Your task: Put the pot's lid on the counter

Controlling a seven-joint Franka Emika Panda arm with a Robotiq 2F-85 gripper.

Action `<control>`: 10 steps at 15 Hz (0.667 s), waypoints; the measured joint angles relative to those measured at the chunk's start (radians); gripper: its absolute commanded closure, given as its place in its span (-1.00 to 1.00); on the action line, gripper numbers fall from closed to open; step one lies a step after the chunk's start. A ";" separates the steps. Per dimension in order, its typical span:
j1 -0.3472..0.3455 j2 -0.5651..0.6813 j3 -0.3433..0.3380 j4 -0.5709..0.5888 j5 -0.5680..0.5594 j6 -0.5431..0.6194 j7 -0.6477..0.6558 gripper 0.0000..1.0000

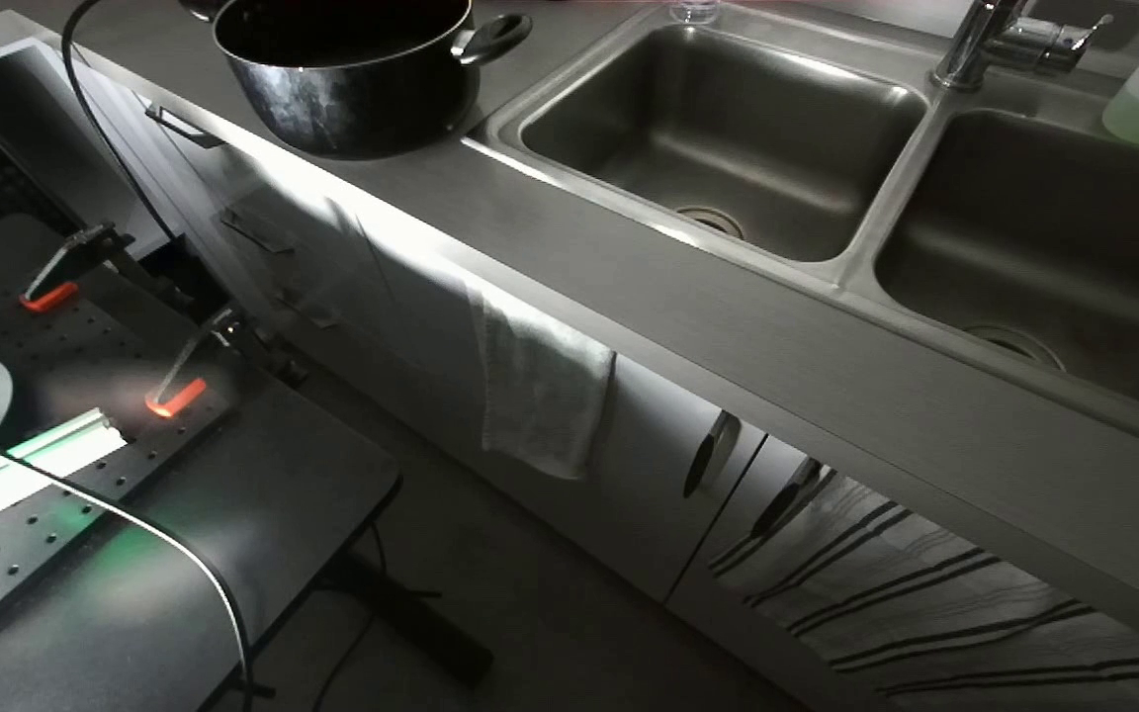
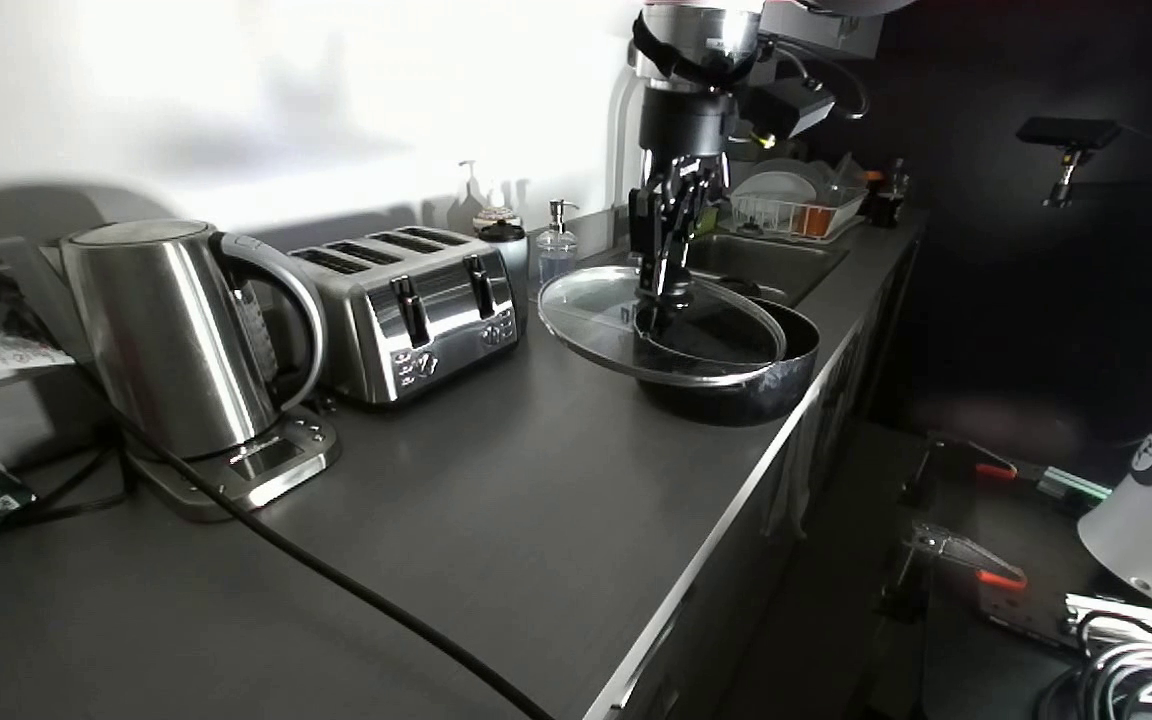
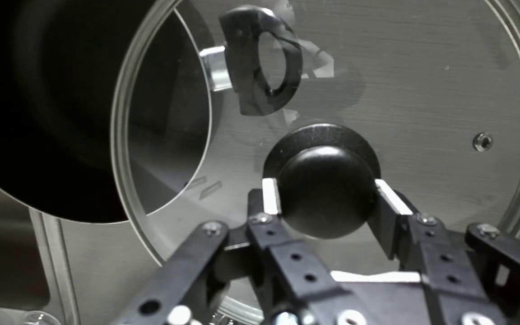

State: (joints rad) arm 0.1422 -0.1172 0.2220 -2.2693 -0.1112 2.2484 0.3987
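The lid is round clear glass with a shiny metal rim and a black knob; it shows in an exterior view (image 2: 586,315) and in the wrist view (image 3: 445,90). My gripper (image 2: 666,290) is shut on the lid's knob (image 3: 327,194), one finger on each side. The lid is held raised and slightly tilted, overlapping one side of the open pot. The dark pot stands on the counter in both exterior views (image 1: 357,104) (image 2: 726,400); its inside shows in the wrist view (image 3: 61,113). The grey counter (image 2: 496,520) lies below the lid.
A steel toaster (image 2: 436,310) and a kettle (image 2: 171,340) stand along the wall. A black cable (image 2: 336,575) crosses the counter. A soap bottle (image 2: 556,250) stands behind the lid. The sink basins (image 1: 827,247) lie beyond the pot. A dark table with clamps (image 1: 184,396) stands opposite.
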 measured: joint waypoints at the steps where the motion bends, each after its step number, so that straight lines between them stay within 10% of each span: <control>1: 0.009 0.010 0.012 0.007 -0.009 0.000 0.011 0.50; 10: 0.112 0.154 0.079 0.123 -0.134 0.001 0.141 0.50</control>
State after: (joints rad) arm 0.2542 0.0367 0.3008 -2.1459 -0.2450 2.2498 0.5392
